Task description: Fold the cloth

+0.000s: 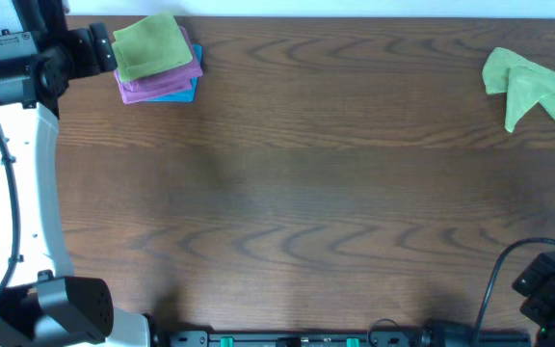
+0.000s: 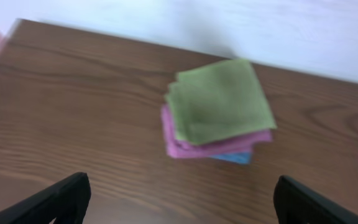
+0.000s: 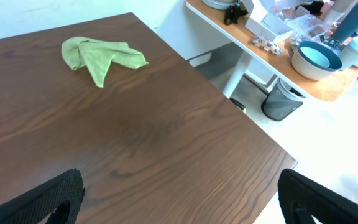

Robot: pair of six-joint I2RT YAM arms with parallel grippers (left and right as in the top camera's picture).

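Right now the crumpled green cloth (image 1: 528,85) lies at the far right corner of the counter (image 1: 277,193), a soft, rumpled heap with one pointed flap toward the near side. It is well apart from both arms. At the opposite far corner sits a stack of folded cloths (image 1: 157,60): a green square on top, purple beneath it and blue at the bottom, with edges slightly askew.

My left claw (image 2: 182,183) hangs near that stack with its black fingers spread wide and holding nothing. My right claw (image 3: 180,180) is likewise spread and bare, over the near right part of the counter, and the crumpled cloth shows far ahead of it.

The counter is dark brown with a clear wood grain and a matte finish. Past its right edge stands a side table (image 3: 229,26) carrying a blue bowl (image 3: 316,59) and some clutter, with a grey bin (image 3: 281,99) on the floor below.
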